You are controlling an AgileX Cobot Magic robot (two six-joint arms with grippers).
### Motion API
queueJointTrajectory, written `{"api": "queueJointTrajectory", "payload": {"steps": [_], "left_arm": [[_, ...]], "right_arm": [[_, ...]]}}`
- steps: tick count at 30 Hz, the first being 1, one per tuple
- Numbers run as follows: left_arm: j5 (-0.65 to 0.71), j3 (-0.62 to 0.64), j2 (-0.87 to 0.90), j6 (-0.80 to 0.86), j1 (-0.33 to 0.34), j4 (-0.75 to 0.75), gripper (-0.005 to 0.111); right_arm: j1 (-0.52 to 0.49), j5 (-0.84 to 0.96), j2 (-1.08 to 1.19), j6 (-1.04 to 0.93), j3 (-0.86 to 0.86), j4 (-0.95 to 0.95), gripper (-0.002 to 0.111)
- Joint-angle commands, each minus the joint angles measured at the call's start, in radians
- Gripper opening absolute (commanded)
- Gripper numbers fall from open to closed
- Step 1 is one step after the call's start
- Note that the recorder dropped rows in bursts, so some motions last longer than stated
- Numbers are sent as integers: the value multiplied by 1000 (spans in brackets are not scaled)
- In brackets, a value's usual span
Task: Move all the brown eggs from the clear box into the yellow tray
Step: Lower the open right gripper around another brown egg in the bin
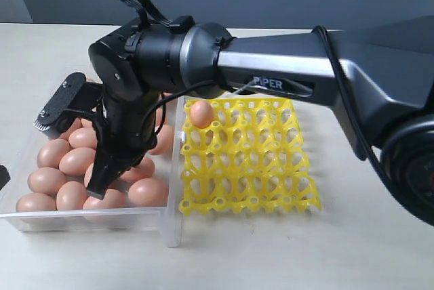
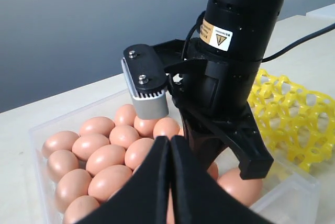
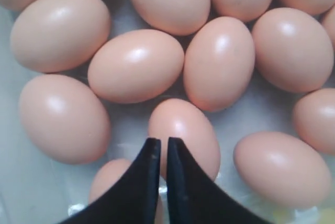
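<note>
While the left gripper (image 2: 170, 145) sits clenched and empty off to the left, the box (image 1: 88, 221) on the counter (image 1: 237, 256) is crowded with eggs (image 1: 47, 180). The right gripper (image 3: 163, 148) reaches across into the box's near half, tips pinched almost together right over one egg (image 3: 183, 130), grasping nothing! The danger: press down like that and the shell could crack, or the egg could skid aside. Further right, the tray (image 1: 271, 168) carries just one egg (image 1: 201, 113), in its far-left cup.
</note>
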Motion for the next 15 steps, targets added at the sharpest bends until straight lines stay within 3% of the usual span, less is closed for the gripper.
{"api": "queueJointTrajectory", "payload": {"steps": [1, 4, 6, 15], "left_arm": [[-4, 4, -5, -4, -6, 0, 0], [-4, 4, -5, -4, -6, 0, 0], [-4, 4, -5, -4, -6, 0, 0], [-4, 4, -5, -4, -6, 0, 0]], "right_arm": [[-4, -3, -8, -1, -6, -18, 23], [-4, -3, -8, -1, -6, -18, 47], [-4, -10, -8, -1, -6, -33, 56], [-4, -18, 65, -1, -6, -86, 38]]}}
